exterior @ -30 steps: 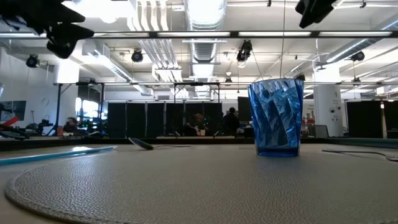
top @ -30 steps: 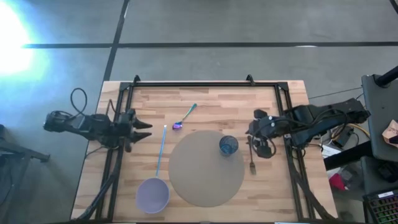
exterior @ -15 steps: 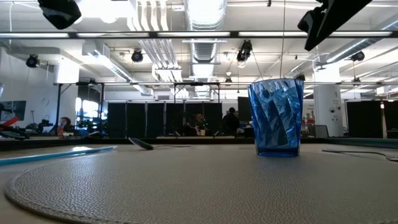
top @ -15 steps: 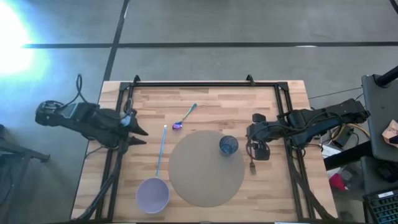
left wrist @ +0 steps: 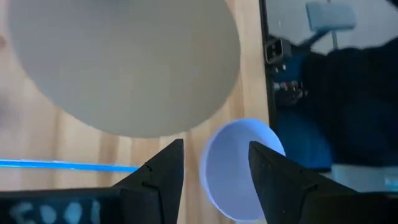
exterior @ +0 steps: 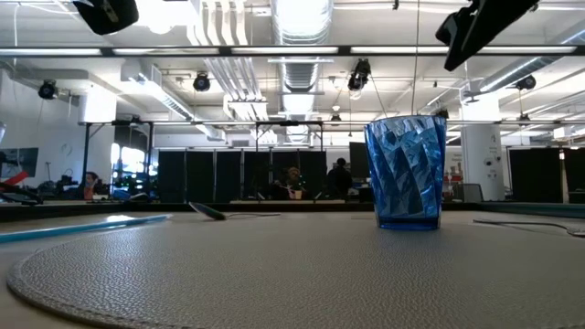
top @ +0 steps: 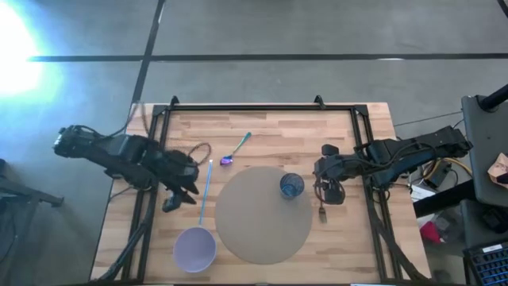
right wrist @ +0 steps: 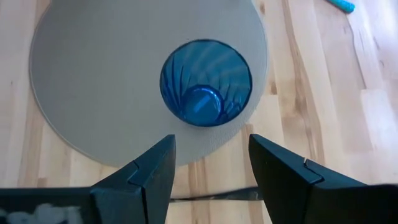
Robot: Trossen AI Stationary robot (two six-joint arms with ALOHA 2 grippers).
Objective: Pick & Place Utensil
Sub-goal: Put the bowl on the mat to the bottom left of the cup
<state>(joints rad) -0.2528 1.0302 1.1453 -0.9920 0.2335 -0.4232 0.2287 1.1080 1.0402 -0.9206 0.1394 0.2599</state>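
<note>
At the left of the high view, the left gripper [top: 181, 193] is hanging with fingers spread and empty just beside the blue straw [top: 205, 193], above the lavender bowl [top: 194, 249]. Toward the right, past the round mat [top: 264, 214] and blue cup [top: 291, 186], the right gripper [top: 327, 193] is hovering over the fork [top: 322, 208], fingers parted, grasping nothing. This looks like the approach step; next comes lowering and closing. The fork is lying on the counter [top: 349, 238], long axis running top to bottom; which way its tines point is unclear.
</note>
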